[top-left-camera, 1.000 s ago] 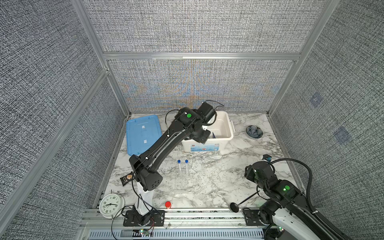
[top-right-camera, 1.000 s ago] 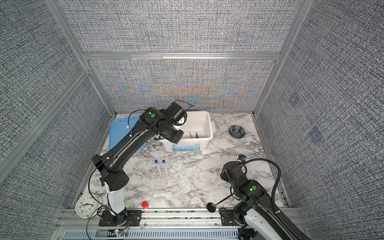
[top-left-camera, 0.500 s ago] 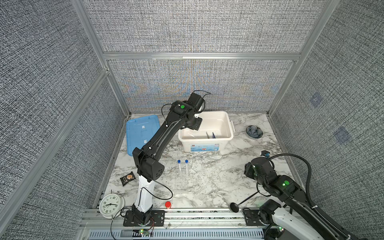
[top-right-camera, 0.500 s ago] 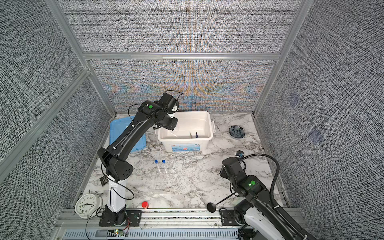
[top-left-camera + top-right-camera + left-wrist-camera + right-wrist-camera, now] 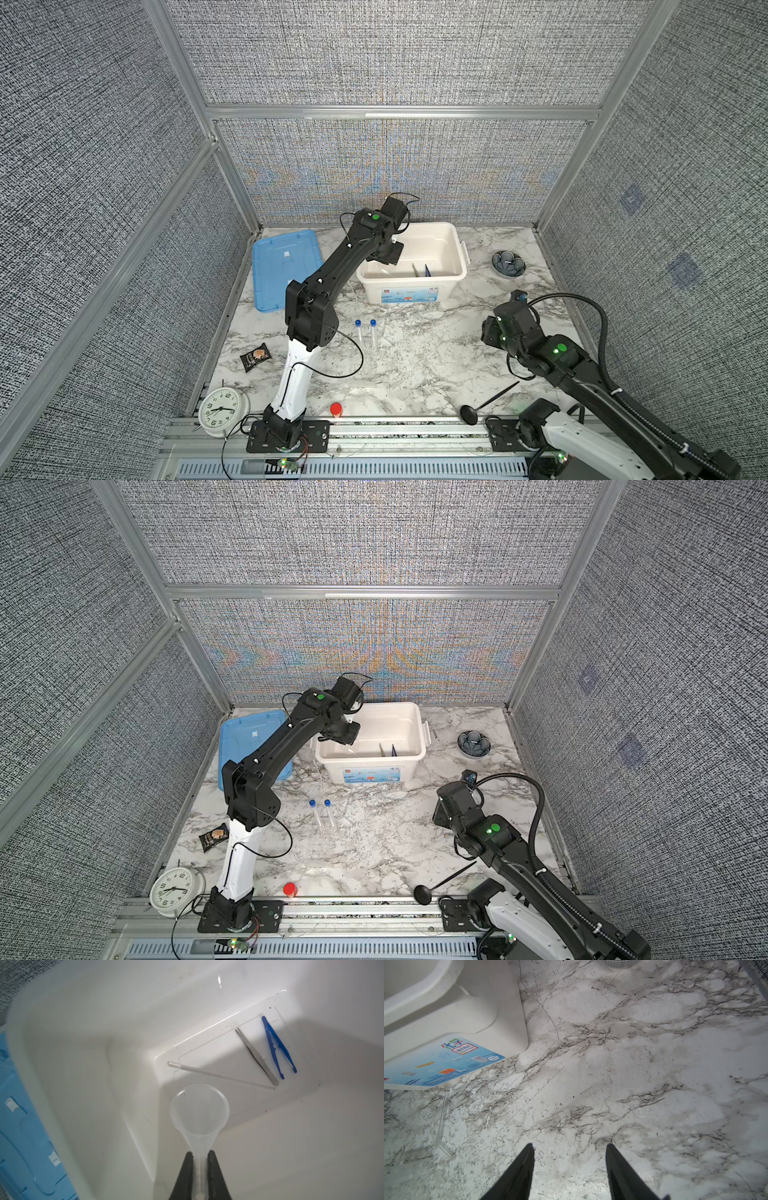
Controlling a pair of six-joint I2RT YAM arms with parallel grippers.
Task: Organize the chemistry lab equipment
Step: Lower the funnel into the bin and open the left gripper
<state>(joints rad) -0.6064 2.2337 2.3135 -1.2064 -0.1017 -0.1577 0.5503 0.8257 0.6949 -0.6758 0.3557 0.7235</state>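
Pinching a clear funnel (image 5: pixel 199 1109) by its stem over the white bin (image 5: pixel 83 1043), the left gripper (image 5: pixel 199 1159) faces rod (image 5: pixel 220 1076), tweezers (image 5: pixel 256 1056) and forceps (image 5: pixel 277 1049) below, while the right gripper (image 5: pixel 570 1147) gapes empty at the bin's four o'clock.

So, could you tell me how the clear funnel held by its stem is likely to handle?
The clear funnel looks thin and translucent, so probably light and flexible. The left gripper pinches only its narrow stem, so it may pivot. Its wide round mouth suggests rolling in an arc if laid down.
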